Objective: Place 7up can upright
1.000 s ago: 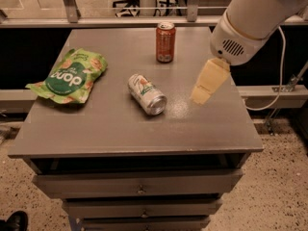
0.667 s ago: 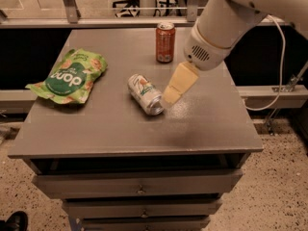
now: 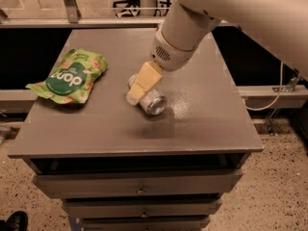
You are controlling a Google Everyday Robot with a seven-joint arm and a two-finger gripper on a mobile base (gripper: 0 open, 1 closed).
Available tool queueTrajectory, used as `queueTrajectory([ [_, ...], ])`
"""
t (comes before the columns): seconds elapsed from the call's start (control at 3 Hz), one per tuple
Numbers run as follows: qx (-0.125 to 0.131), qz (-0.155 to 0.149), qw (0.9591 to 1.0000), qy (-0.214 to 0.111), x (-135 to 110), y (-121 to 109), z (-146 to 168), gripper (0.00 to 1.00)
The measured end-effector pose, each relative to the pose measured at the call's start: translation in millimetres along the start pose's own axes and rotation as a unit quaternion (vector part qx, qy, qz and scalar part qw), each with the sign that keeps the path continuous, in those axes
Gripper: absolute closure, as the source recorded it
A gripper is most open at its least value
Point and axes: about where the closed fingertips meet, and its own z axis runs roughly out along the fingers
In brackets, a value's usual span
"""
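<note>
**7up can on its side at mid-table, claw over its far end**

We see the 7up can lying on its side near the middle of the grey table, not upright. Its long axis runs flat along the tabletop, from about 10 o'clock to about 4 o'clock. The shiny round metal end points to 4 o'clock, toward the table's front edge and a little to the right. The opposite end, toward 10 o'clock, is hidden from us.

What hides it is the claw, a pale tan piece slanting down from 1 o'clock to 7 o'clock. Its tip sits over the can's upper-left part. The claw is released, but we cannot tell whether it touches the can or only hangs above it. Behind the claw, the thick white arm reaches in from the 1 o'clock corner of the view and crosses the back of the table.

A green snack bag lies flat at 9 o'clock from the can, well apart from it and near the table's left edge. To the right of the can, from 2 to 5 o'clock, we see only bare table surface with a faint sheen. Below the front edge there are drawers.
</note>
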Motion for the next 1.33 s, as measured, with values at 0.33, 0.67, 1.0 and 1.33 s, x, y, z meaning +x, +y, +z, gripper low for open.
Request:
queueTrajectory([
  [0.33, 0.000, 0.007, 1.0000, 0.004, -20, 6, 17, 0.00],
  [0.67, 0.011, 0.016, 0.9997, 0.015, -34, 3, 35, 0.00],
  [1.0, 0.030, 0.029, 0.9986, 0.033, -37, -5, 51, 0.00],
  [1.33, 0.047, 0.043, 0.9968, 0.049, -32, -15, 62, 0.00],
])
